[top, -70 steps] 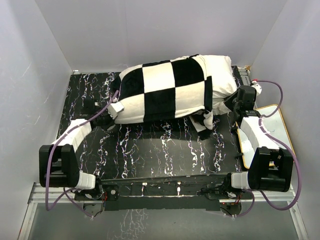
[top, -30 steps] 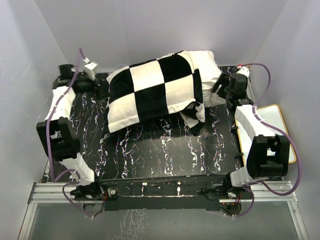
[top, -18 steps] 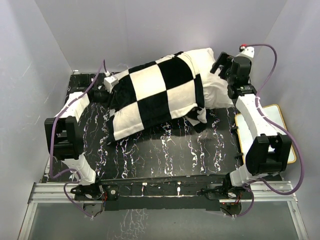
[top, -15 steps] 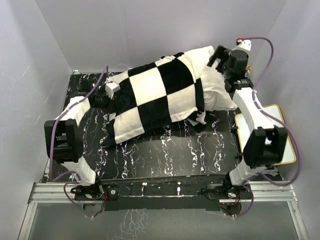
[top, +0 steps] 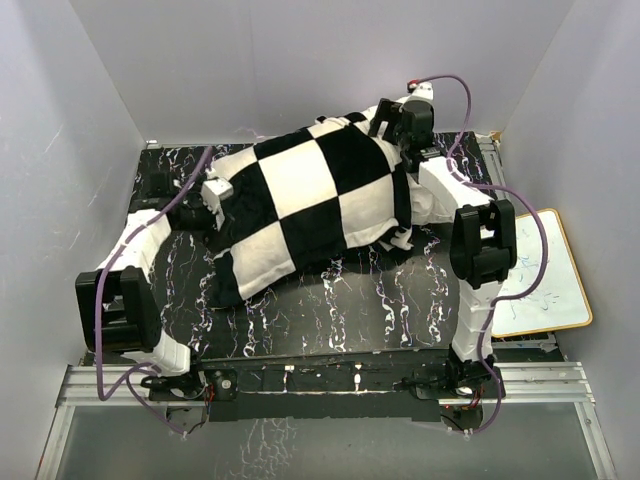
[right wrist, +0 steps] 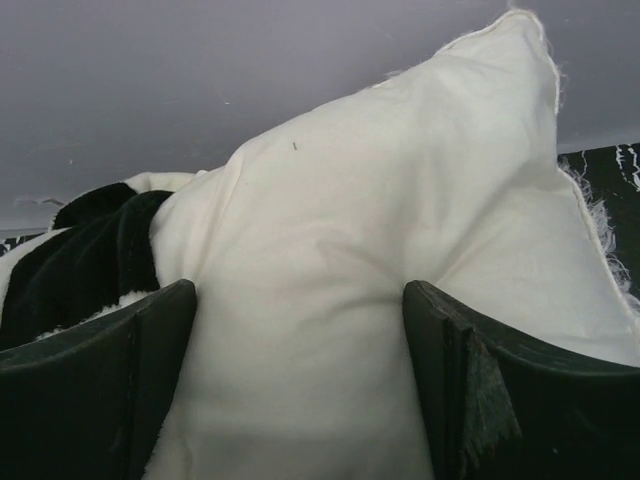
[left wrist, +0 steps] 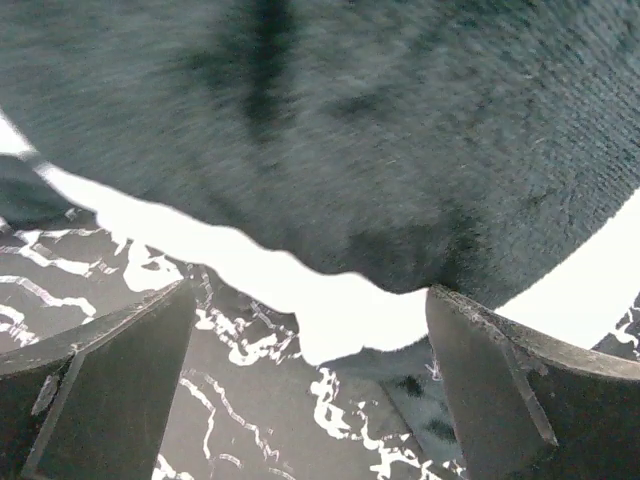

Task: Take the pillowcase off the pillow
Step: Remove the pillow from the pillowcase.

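The black-and-white checkered pillowcase [top: 310, 200] lies slantwise across the table, still round most of the pillow [right wrist: 380, 180]. In the top view my right arm covers most of the bare pillow end. My right gripper [top: 385, 118] is at the far right corner. Its jaws stand wide, and the fingers [right wrist: 150, 340] press into the off-white cushion on both sides of my right gripper [right wrist: 298, 290]. A dark pillowcase edge [right wrist: 90, 260] shows at the left. My left gripper [top: 222, 203] is at the cover's left edge. In the wrist view my left gripper [left wrist: 310, 295] is open, low over the table, just under the plush pillowcase [left wrist: 350, 120].
The black marbled table [top: 330, 310] is walled in by white panels on three sides, and the back wall [top: 300, 60] is close behind my right gripper. A yellow-rimmed whiteboard [top: 545, 270] lies at the right edge, beside the right arm.
My right arm swung left across the bare pillow end to its far corner, and less pillow shows. The bundle shifted toward the near left. My left gripper stayed at the cover's left edge.
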You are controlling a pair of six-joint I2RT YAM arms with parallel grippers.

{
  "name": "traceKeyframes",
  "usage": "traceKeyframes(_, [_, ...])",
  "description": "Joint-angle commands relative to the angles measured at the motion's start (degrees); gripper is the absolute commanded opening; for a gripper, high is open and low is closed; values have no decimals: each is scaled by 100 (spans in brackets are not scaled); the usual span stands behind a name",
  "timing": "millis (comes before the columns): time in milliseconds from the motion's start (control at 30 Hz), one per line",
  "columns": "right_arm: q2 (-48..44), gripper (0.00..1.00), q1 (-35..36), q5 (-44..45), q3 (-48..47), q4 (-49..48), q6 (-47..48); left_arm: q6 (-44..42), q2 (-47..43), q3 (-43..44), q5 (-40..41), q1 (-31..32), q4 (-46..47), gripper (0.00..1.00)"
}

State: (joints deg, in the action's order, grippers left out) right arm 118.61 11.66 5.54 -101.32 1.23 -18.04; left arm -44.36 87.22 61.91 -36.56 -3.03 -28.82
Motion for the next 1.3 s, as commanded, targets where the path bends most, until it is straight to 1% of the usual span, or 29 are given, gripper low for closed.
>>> traceKeyframes(0, [-268, 82, 455, -1256, 1038, -397, -37, 595, -188, 863, -637, -673, -514, 97])
traceKeyframes(100, [-636, 68, 534, -1367, 1809, -841, -42, 1081, 38, 1412, -916, -1269, -317, 97])
traceKeyframes(167, [-938, 59, 539, -1423, 2295, -1084, -55, 1324, 251, 1672, -791, -1545, -97, 97])
traceKeyframes(200, [-1064, 57, 539, -1431, 2552, -1204, -57, 1509, 362, 1762, -670, -1645, 34, 97])
traceKeyframes(267, [-1296, 56, 548, -1405, 2980, -1350, -43, 1806, 550, 1892, -442, -1822, 288, 97])
traceKeyframes(333, [-1533, 55, 548, -1291, 3407, -1436, 17, 1949, 688, 1954, -381, -1972, 439, 97])
traceKeyframes(433, [-1812, 56, 535, -1040, 3761, -1482, 156, 1715, 793, 2007, -257, -2057, 357, 97])
traceKeyframes(533, [-2026, 57, 470, -959, 3855, -1326, 191, 1477, 853, 1803, -209, -2117, 427, 97])
traceKeyframes(600, [-2183, 55, 439, -923, 4004, -1289, 117, 1654, 1003, 1652, -251, -2142, 565, 97])
traceKeyframes(700, [-2493, 53, 433, -1000, 4377, -1439, -30, 2549, 1428, 1594, -585, -2226, 1145, 97])
traceKeyframes(800, [-2733, 51, 434, -1001, 4816, -1493, -38, 3648, 1975, 1907, -990, -2231, 1748, 97])
traceKeyframes(900, [-2839, 50, 431, -891, 5102, -1548, 174, 4243, 2554, 2534, -1438, -2090, 1887, 97])
traceKeyframes(933, [-2856, 50, 433, -874, 5155, -1589, 202, 4326, 2689, 2771, -1539, -1998, 1890, 97])
traceKeyframes(1000, [-2870, 50, 441, -966, 5210, -1649, 241, 4481, 2889, 2973, -1846, -1779, 1893, 97])
traceKeyframes(1100, [-2828, 52, 542, -1068, 5241, -1848, 361, 5093, 3092, 2910, -2396, -1493, 2240, 97])
traceKeyframes(1167, [-2758, 53, 617, -1089, 5194, -1815, 480, 5678, 3121, 2625, -2918, -1387, 2931, 97])
traceKeyframes(1200, [-2721, 53, 644, -1089, 5178, -1771, 523, 6003, 3095, 2461, -3133, -1352, 3349, 95])
traceKeyframes(1267, [-2705, 54, 689, -1130, 5173, -1741, 570, 6680, 3002, 2203, -3476, -1301, 4128, 83])
